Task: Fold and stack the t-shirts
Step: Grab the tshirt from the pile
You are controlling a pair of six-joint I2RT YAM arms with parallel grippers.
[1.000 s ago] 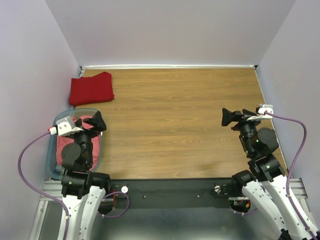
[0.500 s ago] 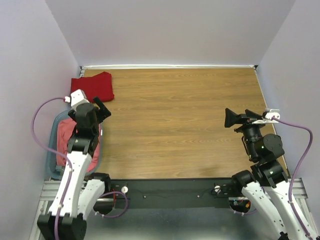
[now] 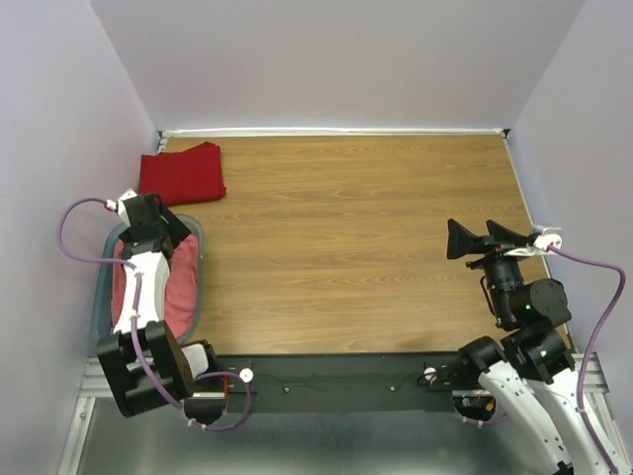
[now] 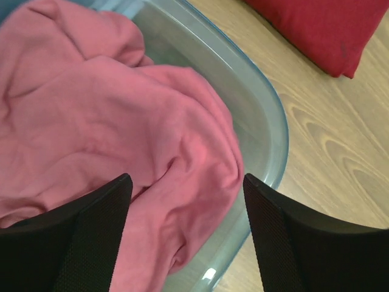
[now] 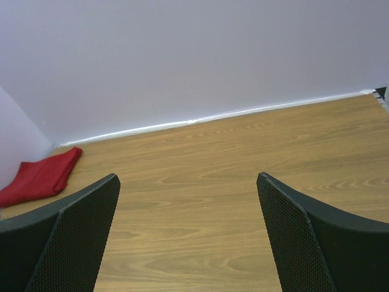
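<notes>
A: So, where is the left end effector (image 4: 185, 182)?
B: Over the clear bluish bin (image 4: 270, 131), fingers spread apart and gripping nothing. The salmon-pink t-shirt (image 4: 91, 115) lies crumpled right beneath it, inside the bin.
A: And the deep red t-shirt (image 3: 183, 175)?
B: Folded on the bench (image 3: 356, 247), just beyond that end effector, outside the bin. The right end effector (image 5: 187, 176) hangs above the wood with its fingers wide apart too, the deep red t-shirt far off to its left.

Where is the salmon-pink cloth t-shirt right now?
Top view, left side: the salmon-pink t-shirt lies bunched inside the clear bluish plastic bin, beneath the left gripper.
</notes>
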